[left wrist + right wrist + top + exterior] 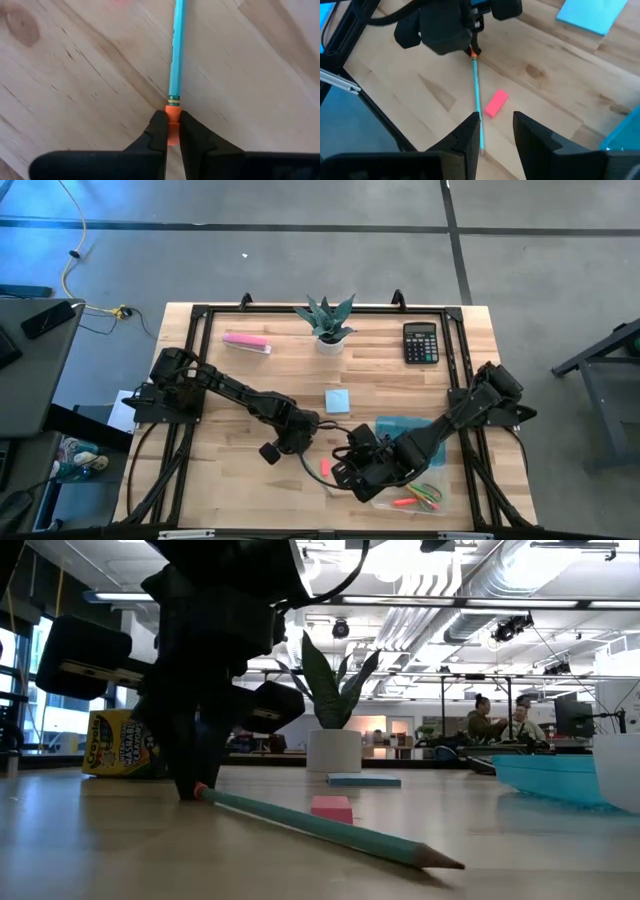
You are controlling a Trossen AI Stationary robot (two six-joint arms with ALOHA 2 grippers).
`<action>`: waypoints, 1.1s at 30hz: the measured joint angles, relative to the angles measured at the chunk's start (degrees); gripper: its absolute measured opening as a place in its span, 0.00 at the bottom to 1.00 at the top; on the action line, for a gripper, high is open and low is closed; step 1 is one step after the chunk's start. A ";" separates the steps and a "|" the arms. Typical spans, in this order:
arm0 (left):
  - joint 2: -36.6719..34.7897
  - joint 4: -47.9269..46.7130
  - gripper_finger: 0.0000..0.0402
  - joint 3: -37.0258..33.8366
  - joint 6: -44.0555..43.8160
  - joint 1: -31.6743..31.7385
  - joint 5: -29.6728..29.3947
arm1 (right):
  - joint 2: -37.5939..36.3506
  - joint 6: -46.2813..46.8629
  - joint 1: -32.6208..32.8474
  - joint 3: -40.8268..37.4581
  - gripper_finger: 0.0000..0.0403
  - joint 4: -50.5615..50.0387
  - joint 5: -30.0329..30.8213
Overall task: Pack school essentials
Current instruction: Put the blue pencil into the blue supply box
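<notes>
A teal pencil (176,50) with an orange eraser end lies on the wooden table, its point (450,862) toward the near edge. My left gripper (172,137) stands over its eraser end, shut on it. A small pink eraser (495,103) lies beside the pencil, and a light blue notepad (337,401) lies flat farther back. My right gripper (495,127) hovers above the pencil's point end, open, with nothing between its fingers. A clear pouch (415,495) near the front right holds green-handled scissors and orange-red pens. My left gripper pinches the pencil's orange eraser end (172,116) between its two fingertips. The fingers come steeply from above and point down. The pencil runs straight out from them and lies along the table (330,828).
A potted plant (328,325), a pink bar (246,342) and a black calculator (420,342) stand along the far side. A crayon box (120,745) shows behind the left gripper. A black frame (200,315) borders the table. Bare wood lies at the front left.
</notes>
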 joint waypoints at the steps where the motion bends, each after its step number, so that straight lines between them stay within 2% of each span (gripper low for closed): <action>1: 0.00 -0.05 0.03 -0.02 -0.50 0.00 0.00 | 0.00 0.52 0.28 0.00 0.27 -0.01 0.01; 10: -1.16 -0.37 0.05 -0.17 -3.89 0.04 1.90 | 0.00 3.08 2.14 0.87 0.27 -0.05 0.17; 18: -3.50 -3.23 0.04 -0.35 -4.43 -0.17 2.93 | -0.22 2.97 3.90 3.17 0.27 -1.22 4.08; 24: -5.64 -3.72 0.04 -0.29 -5.77 -0.04 3.41 | -0.28 3.15 6.10 3.17 0.27 -1.71 8.33; 33: -9.42 -1.99 0.04 -0.22 -10.40 -0.07 6.45 | -0.31 4.74 9.79 3.17 0.27 -2.93 19.63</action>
